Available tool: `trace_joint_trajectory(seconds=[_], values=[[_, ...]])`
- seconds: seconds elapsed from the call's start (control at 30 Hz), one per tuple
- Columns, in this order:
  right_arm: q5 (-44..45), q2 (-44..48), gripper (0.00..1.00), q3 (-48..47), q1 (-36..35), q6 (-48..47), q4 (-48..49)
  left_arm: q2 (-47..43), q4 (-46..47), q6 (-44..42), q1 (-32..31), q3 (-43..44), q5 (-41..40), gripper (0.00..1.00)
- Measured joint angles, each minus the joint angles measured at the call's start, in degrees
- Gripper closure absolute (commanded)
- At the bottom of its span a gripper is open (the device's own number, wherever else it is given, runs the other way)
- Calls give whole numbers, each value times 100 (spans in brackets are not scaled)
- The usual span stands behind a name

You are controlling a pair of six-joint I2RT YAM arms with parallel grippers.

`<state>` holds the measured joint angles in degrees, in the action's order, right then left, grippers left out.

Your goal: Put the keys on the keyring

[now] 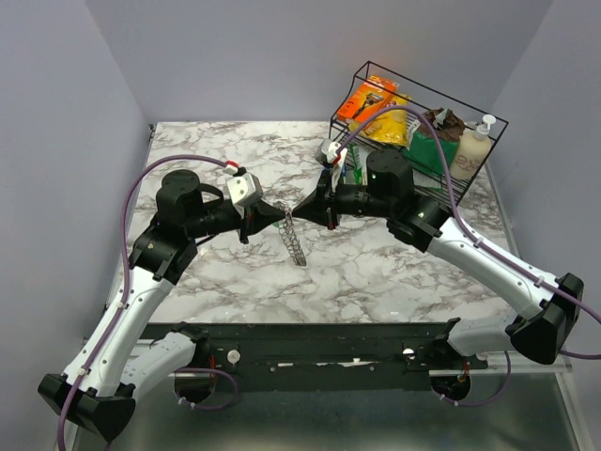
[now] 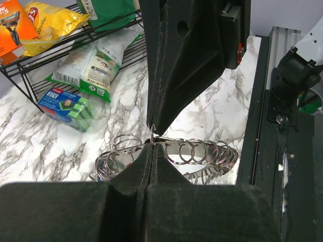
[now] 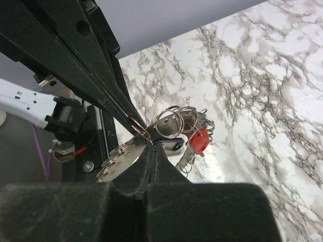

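Small wire rings crowd the keyring [image 1: 294,240], hanging over the table's [image 1: 394,272] middle, pinched by my left gripper [image 1: 282,218] and right gripper [image 1: 302,212], both pressed shut tip to tip, so I judge the threading nearly done.

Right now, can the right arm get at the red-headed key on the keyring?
Probably not yet. The red-headed key hangs just past the right gripper, but those jaws are shut on the keyring, shared with the left gripper. It would have to let go first.
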<state>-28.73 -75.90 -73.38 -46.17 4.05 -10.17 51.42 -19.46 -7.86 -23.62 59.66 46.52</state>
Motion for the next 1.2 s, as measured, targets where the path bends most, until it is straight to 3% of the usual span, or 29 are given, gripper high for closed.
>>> trace_joint_trajectory(seconds=[0.07,0.17,0.4,0.53,0.77,1.2], values=[[-31,-24,99,-13,0,20,-4,-2,15,37,2,0,0,100],[-57,-22,88,-17,0,22,-2,-15,52,83,2,0,0,100],[-39,146,36,111,0,-107,20,-46,223,195,-2,0,76,100],[-44,435,22,348,4,-273,68,-57,308,219,-2,0,116,100],[-153,977,17,730,4,-673,446,-57,385,254,-2,0,337,100],[-1209,894,35,568,4,-656,1237,-22,466,407,-2,81,876,100]])
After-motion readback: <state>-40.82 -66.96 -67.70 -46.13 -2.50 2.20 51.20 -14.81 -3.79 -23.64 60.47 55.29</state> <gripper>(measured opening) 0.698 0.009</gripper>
